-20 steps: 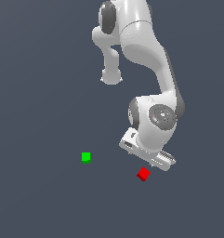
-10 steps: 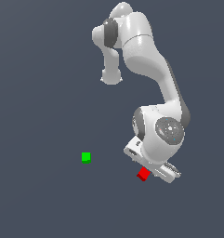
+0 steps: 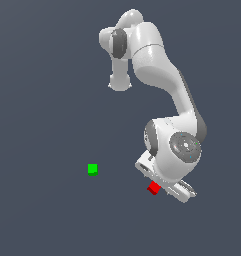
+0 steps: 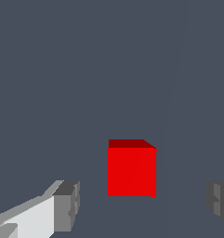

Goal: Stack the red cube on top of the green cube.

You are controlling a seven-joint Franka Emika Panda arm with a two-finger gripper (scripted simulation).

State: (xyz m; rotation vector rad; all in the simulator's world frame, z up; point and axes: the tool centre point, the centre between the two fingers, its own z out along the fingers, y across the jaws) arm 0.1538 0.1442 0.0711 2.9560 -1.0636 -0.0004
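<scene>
Lower now than half a second ago, the arm has folded further down and its wrist sits right over the red cube [image 3: 153, 188], which lies where it lay before on the dark grey floor [image 3: 42, 100].

In the wrist view the red cube [image 4: 132, 168] stands between the two fingers, with a clear gap on each side: one grey pad [image 4: 68, 206] is off at about 8 o'clock from the cube and the other at about 4 o'clock, near the picture's edge. The gripper [image 4: 143, 204] is spread wide, far wider than the cube, and grasps nothing; neither pad touches the cube. The cube rests flat on the floor, upright, one side face showing as a darker red strip.

In the exterior view the gripper [image 3: 164, 187] is mostly hidden under the white wrist housing, and the cube peeks out at the housing's 7 o'clock edge.

The green cube [image 3: 92, 169] sits alone on the floor, well apart from the red one, at roughly 10 o'clock from it in the exterior view. It has not moved. It does not show in the wrist view.

No container appears in either view.
</scene>
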